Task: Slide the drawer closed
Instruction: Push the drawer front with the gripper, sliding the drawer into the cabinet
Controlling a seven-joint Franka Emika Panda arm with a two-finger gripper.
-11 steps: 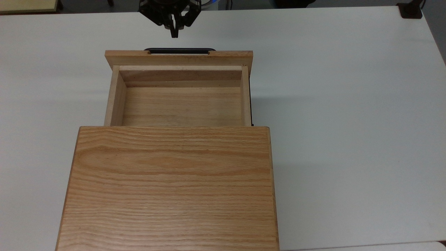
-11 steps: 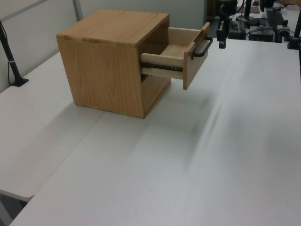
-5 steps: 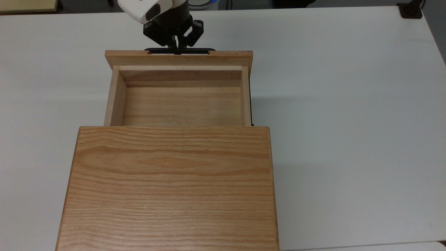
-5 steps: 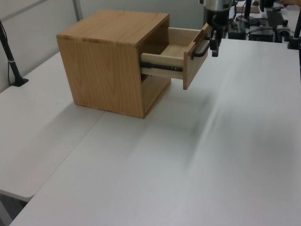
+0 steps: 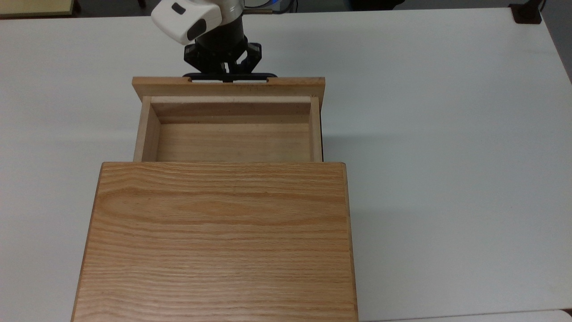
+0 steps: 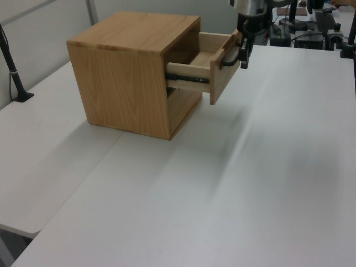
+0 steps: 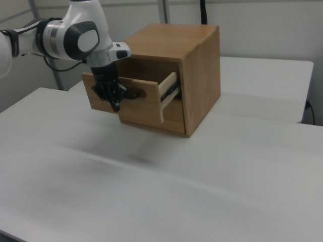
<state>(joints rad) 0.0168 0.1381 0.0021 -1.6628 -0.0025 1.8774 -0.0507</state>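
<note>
table (image 5: 447, 134): white, carries all | cabinet (image 5: 219, 241): oak box standing on it | drawer (image 5: 232, 143): partly pulled out of the cabinet's upper slot | handle (image 6: 229, 57): black bar on the drawer front | gripper (image 5: 227, 74): closed on the handle

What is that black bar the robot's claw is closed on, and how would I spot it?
Find the oak cabinet on the white table, then the drawer jutting from its front, partly open. On the drawer's front panel sits the handle, with the gripper closed on it. It is a thin black piece among pale wood.
</note>
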